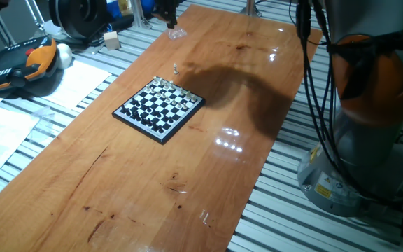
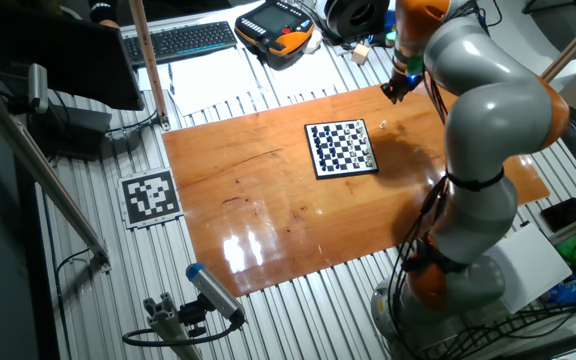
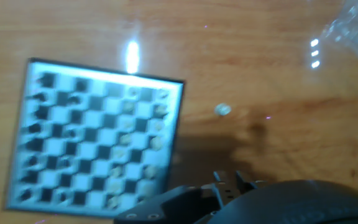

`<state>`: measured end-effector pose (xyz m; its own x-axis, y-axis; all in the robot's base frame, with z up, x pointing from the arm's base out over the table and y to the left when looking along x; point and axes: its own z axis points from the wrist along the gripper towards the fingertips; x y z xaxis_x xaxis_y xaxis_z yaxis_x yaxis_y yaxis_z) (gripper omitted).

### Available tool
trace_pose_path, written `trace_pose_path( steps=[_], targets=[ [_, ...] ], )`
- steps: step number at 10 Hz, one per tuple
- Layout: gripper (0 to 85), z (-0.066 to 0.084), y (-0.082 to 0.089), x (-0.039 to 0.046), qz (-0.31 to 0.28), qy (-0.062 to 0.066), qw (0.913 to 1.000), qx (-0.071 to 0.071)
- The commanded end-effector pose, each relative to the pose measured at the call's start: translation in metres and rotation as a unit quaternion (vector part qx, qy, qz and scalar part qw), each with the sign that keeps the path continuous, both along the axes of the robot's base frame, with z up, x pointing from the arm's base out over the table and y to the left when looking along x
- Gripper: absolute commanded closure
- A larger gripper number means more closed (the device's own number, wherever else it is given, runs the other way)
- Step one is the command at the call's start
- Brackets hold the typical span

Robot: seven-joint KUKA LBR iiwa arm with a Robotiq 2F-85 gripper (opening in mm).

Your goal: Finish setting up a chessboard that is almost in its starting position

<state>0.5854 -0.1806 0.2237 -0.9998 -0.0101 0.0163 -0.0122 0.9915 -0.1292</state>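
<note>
Almost nothing could be read. A square black-and-white fiducial marker (image 2: 149, 197) lay on the slatted surface at about nine o'clock from the tabletop (image 2: 268, 210) in the other fixed view; it carried a coded pattern, no letters. On the arm's base (image 1: 341, 183), at five o'clock in one fixed view, sat a small yellow sticker (image 1: 322, 190), possibly a warning label, too small to read.

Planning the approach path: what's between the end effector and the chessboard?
One loose pale piece on bare wood, off the chessboard toward the end effector. It shows in both fixed views and the hand view.
</note>
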Motion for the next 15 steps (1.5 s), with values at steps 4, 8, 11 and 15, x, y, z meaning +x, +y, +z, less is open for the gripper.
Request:
trace_pose_path(
  steps=[4, 8, 11, 15],
  targets=[
    [34.0, -0.049, -0.021, 0.0219, 0.010, -0.005, 0.9998, 0.017],
    [34.0, -0.084, -0.024, 0.0312, 0.021, -0.003, 0.9994, 0.025],
    [34.0, -0.105, -0.027, 0.0322, 0.028, -0.010, 0.9991, 0.031],
    [34.0, -0.131, -0.028, 0.0325, 0.038, -0.009, 0.9986, 0.034]
  ],
)
